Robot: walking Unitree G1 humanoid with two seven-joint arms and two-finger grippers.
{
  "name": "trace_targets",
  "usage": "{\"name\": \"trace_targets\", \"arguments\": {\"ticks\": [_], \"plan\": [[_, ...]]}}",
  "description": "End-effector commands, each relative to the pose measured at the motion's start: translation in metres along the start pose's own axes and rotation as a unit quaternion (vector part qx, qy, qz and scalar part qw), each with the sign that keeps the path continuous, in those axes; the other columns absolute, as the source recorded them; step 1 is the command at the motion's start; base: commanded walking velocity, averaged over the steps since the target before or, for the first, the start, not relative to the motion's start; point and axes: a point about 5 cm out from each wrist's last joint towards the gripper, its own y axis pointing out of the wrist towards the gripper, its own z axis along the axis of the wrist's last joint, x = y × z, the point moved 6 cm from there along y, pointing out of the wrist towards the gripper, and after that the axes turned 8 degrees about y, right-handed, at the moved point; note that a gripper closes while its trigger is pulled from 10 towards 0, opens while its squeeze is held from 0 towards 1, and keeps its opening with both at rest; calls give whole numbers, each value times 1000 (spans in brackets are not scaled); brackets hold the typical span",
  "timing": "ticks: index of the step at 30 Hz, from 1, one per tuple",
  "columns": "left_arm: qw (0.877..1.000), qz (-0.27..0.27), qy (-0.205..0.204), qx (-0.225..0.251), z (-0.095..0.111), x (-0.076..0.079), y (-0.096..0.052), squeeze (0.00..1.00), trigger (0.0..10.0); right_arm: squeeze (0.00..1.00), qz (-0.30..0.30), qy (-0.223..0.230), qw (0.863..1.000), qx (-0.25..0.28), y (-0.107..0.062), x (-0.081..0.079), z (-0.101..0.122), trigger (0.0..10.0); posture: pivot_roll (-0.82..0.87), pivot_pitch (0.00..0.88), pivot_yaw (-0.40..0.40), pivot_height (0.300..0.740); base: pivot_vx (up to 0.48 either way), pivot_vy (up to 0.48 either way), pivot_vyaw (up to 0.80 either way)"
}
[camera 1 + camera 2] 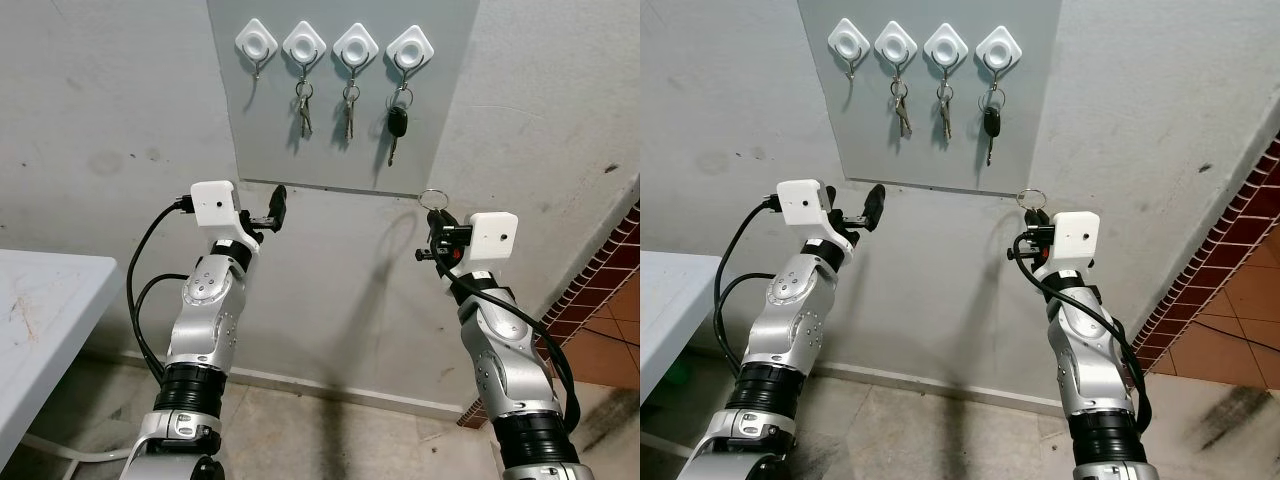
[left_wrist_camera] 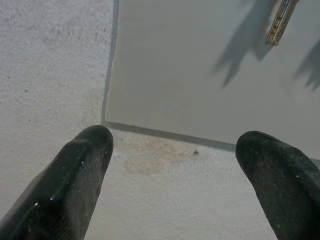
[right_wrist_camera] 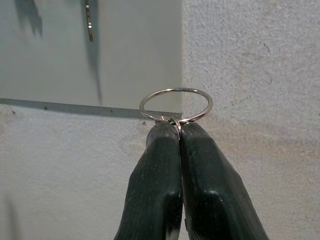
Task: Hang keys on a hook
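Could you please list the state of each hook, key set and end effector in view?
Leftmost hook: empty.
Second hook: holds keys.
Third hook: holds keys.
Fourth hook: holds black car key.
Left end effector: open, empty.
Right end effector: shut on key ring.

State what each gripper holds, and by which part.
The right gripper pinches a key ring by its bottom edge. The left gripper is open and holds nothing.

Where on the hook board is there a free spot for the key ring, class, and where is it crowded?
The leftmost hook is bare, bordered by the board's left edge. The other three hooks carry keys. The right gripper pinches the key ring below the board's lower right corner.
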Motion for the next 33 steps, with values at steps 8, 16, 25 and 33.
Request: {"name": "trace_targets", "arguments": {"ticks": [8, 16, 25, 33], "plan": [[1000, 8, 11, 9, 5, -6, 2, 0, 10000, 0, 4, 1, 1000, 8, 7, -1, 5, 10000, -48, 0, -8, 740, 0, 0, 0], [1000, 17, -2, 13, 4, -4, 3, 0, 10000, 0, 12, -13, 1000, 5, 7, 3, 9, 10000, -59, 0, -42, 740, 0, 0, 0], [999, 29, -19, 12, -2, -2, -1, 0, 10000, 0, 25, -31, 999, 0, 10, 7, 15, 10000, -67, 0, -95, 740, 0, 0, 0], [998, 46, -28, 12, -7, -5, -5, 0, 10000, 0, 39, -43, 998, -4, 11, 8, 20, 10000, -67, 0, -124, 740, 0, 0, 0]]}}
